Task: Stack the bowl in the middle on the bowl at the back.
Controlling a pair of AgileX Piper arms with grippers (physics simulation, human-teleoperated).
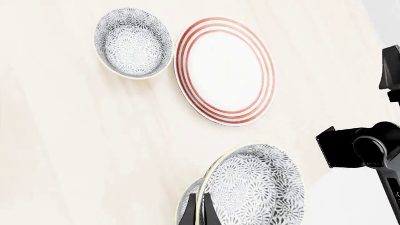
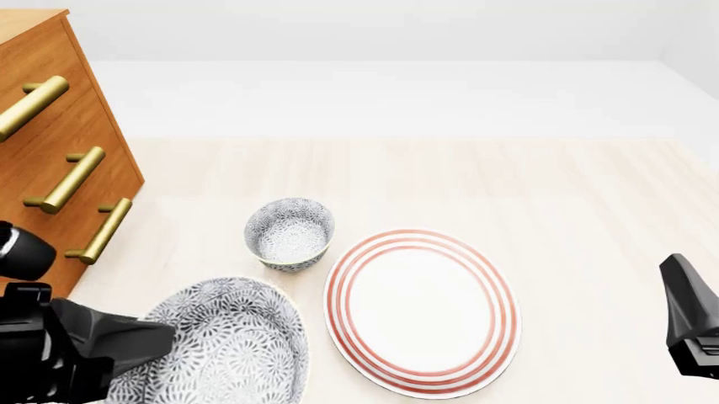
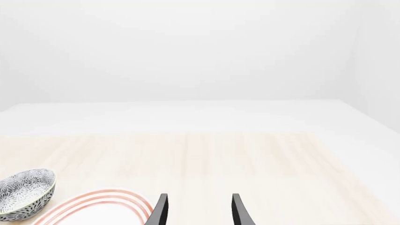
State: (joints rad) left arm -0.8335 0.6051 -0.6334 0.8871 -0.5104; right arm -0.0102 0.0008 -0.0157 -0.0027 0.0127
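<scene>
The bowl at the back stands upright on the table, just left of the plate; it also shows in the left wrist view and in the right wrist view. The bowl in the middle is off the table, tilted, close to the front camera. My left gripper is shut on its rim, one finger inside and one outside the wall. My right gripper is open and holds nothing, low over the table beside the plate's edge.
A large white plate with red rings lies flat right of the back bowl. A wooden drawer chest with brass handles stands at the left. My right arm sits at the right edge.
</scene>
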